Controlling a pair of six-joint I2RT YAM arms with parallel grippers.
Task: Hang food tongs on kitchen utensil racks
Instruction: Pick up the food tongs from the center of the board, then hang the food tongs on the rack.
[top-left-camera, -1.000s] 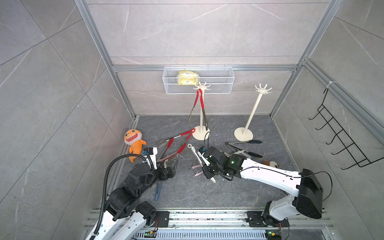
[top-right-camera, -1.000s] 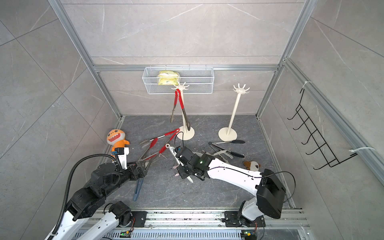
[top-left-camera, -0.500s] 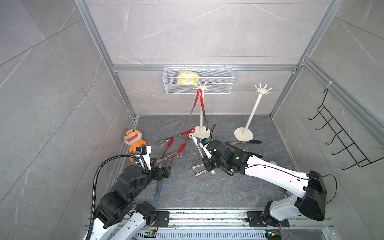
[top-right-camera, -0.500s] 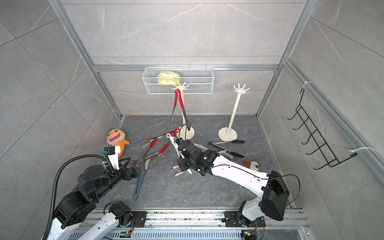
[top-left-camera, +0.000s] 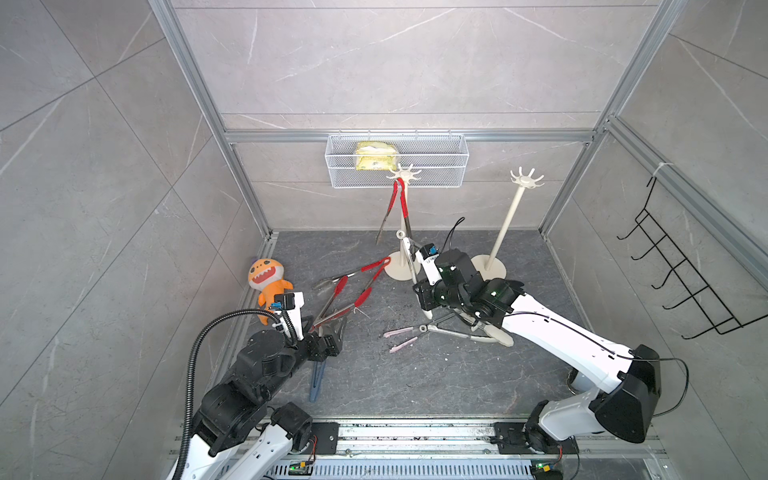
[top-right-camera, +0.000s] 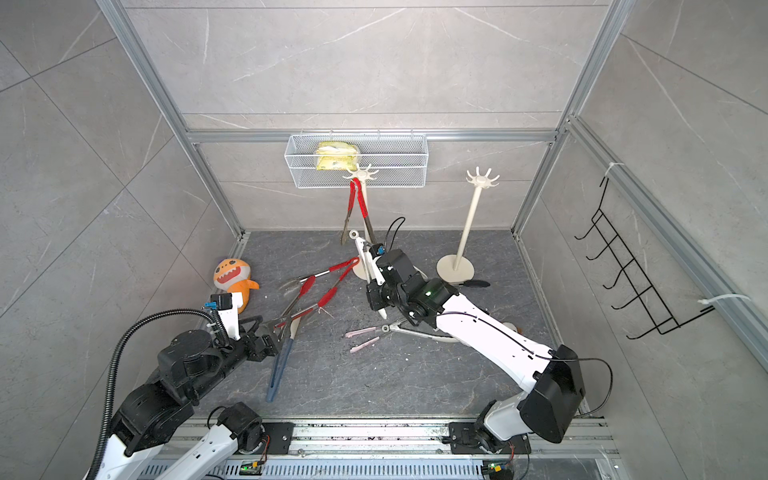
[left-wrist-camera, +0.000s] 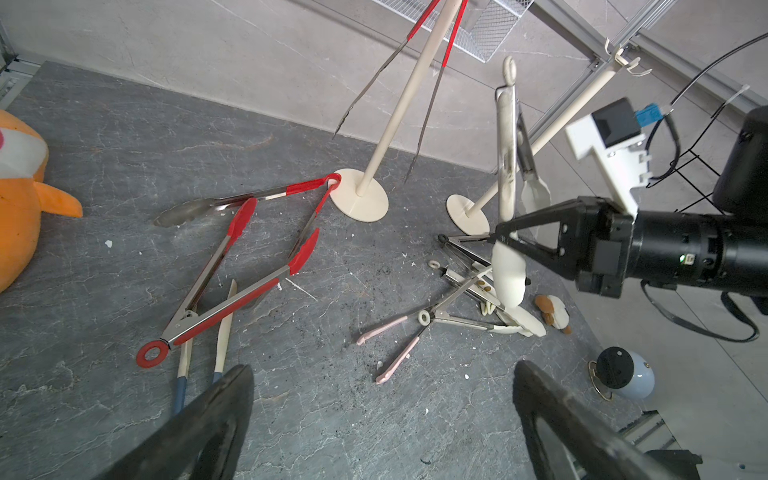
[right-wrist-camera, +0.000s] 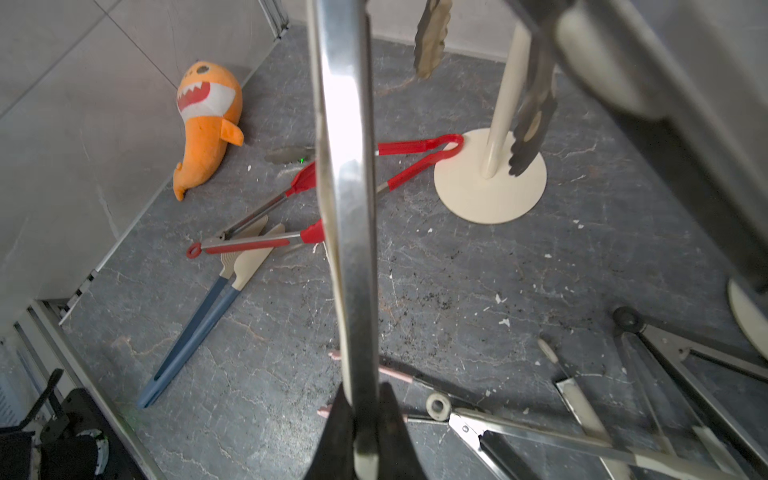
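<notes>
Two cream kitchen utensil racks stand at the back, the left rack (top-left-camera: 398, 271) and the right rack (top-left-camera: 509, 218). Red food tongs (top-left-camera: 396, 203) hang from the left rack's crown. My right gripper (top-left-camera: 422, 297) (right-wrist-camera: 365, 400) is shut on cream tongs (top-left-camera: 409, 253) (left-wrist-camera: 506, 166) (right-wrist-camera: 345, 166), held upright beside the left rack's pole, ring end up. Two red tongs (top-left-camera: 358, 271) (top-left-camera: 338, 309), blue-handled tongs (top-left-camera: 318, 374) and pink-tipped tongs (top-left-camera: 405, 336) lie on the floor. My left gripper (top-left-camera: 329, 332) (left-wrist-camera: 384, 372) hangs open over the floor by the blue-handled tongs, holding nothing.
An orange shark plush (top-left-camera: 268, 280) lies by the left wall. A white mesh basket (top-left-camera: 440, 166) hangs on the back wall and a black wire hook rack (top-left-camera: 681, 286) on the right wall. More tongs (left-wrist-camera: 465, 249) and a small brown-white toy (left-wrist-camera: 552, 311) lie under my right arm.
My right gripper has lifted the cream tongs off the floor and carried them back toward the left rack, now upright. The left arm has shifted only slightly and stays open.
</notes>
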